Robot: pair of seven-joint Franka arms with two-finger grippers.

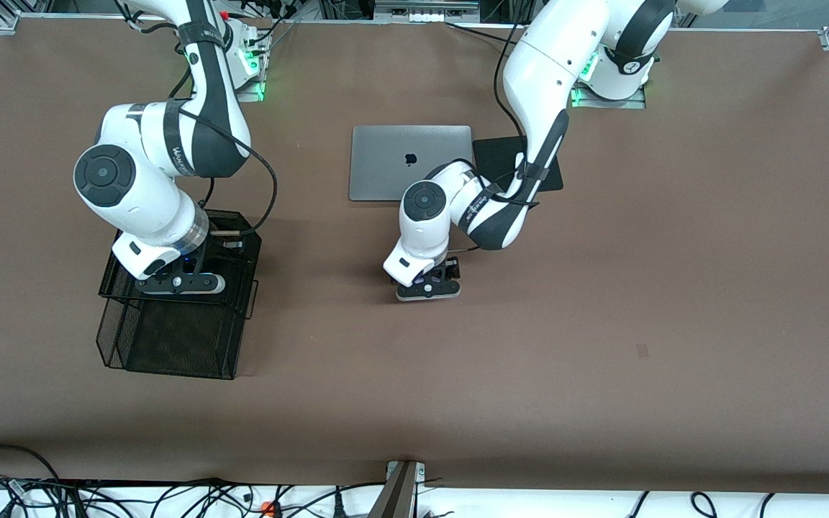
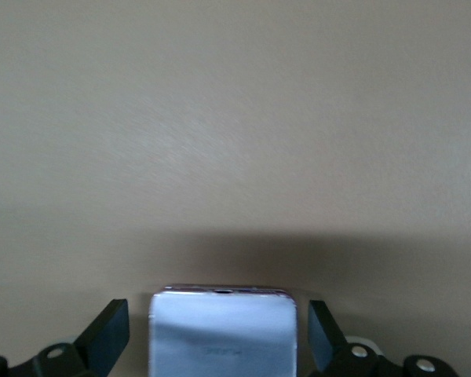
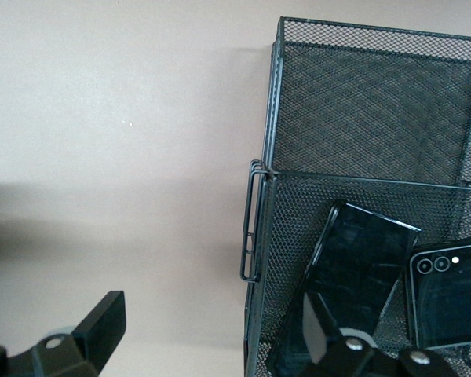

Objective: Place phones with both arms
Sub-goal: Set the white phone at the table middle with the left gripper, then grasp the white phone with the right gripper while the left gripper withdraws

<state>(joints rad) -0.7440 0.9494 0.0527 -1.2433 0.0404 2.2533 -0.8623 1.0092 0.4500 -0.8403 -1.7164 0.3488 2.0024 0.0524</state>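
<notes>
Pale lilac-white phone (image 2: 224, 334) flat on table (image 2: 235, 141), between spread left gripper (image 2: 220, 339) fingers (image 2: 108, 336), gaps both sides.

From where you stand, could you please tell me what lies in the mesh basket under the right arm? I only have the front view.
Observer: Two phones lie in the mesh basket: a long black phone and a squarish black phone.
Operator: Is the other arm holding anything?
Observer: No. The left gripper is low over the table, jaws open, with a gap on each side of the pale lilac-white phone.
Operator: And the right one?
Observer: The right gripper is over the basket's edge, jaws open.
</notes>
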